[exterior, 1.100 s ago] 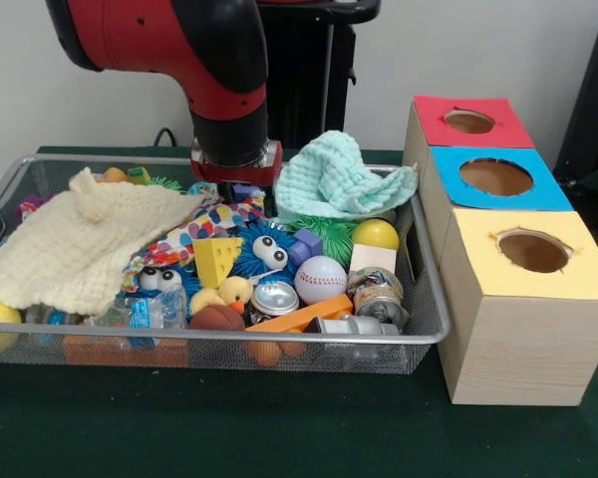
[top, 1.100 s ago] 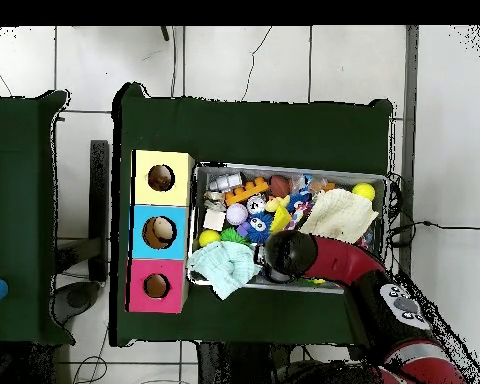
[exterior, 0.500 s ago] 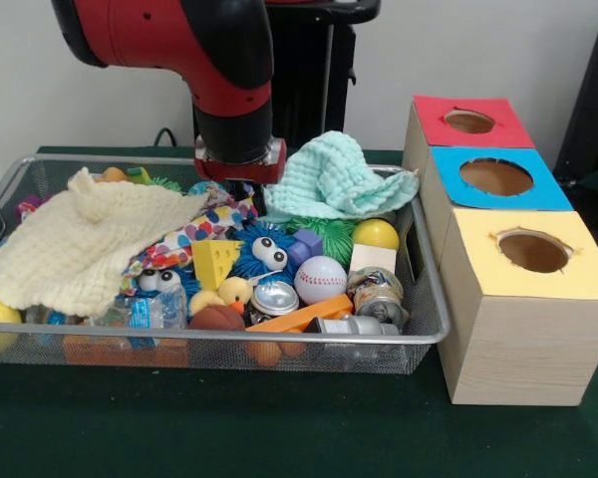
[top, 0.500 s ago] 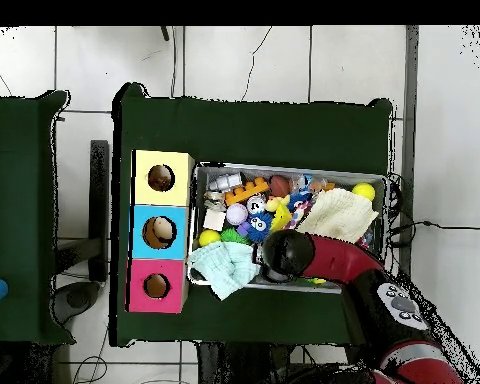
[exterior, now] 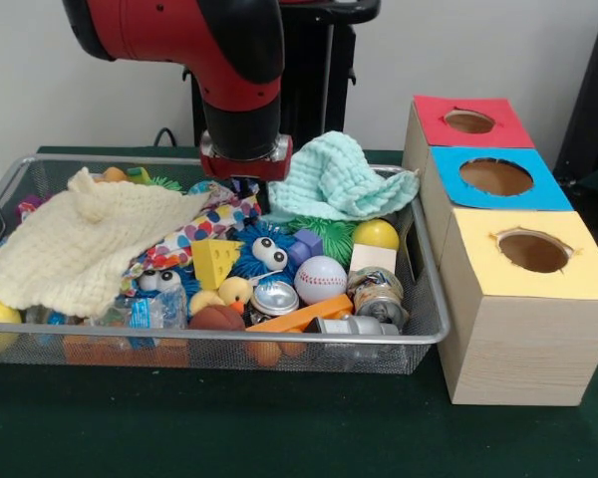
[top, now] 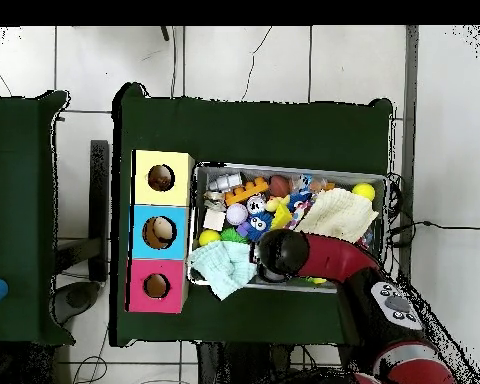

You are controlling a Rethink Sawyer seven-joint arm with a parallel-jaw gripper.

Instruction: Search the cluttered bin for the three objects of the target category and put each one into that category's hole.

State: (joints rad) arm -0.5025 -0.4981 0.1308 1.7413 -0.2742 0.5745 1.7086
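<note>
Slightly higher and nearer the mint cloth (exterior: pixel 341 179) than a second ago, the gripper (exterior: pixel 245 182) leaves the bin (exterior: pixel 431 321); finger state indiscernible, so probably nothing retrieved.

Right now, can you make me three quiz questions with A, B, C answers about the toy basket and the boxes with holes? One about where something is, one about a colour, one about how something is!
1. Where does the mint cloth lie?
A. at the basket's end nearest the boxes
B. on the yellow box
C. on the floor

2. What colour is the middle box?
A. green
B. blue
C. white

3. How is the baseball?
A. in the red box's hole
B. held up in the air
C. resting in the basket

Answers: 1 A, the cloth is heaped over the basket corner beside the boxes. 2 B, its top is blue, between red and yellow. 3 C, it sits among the toys, untouched.
</note>
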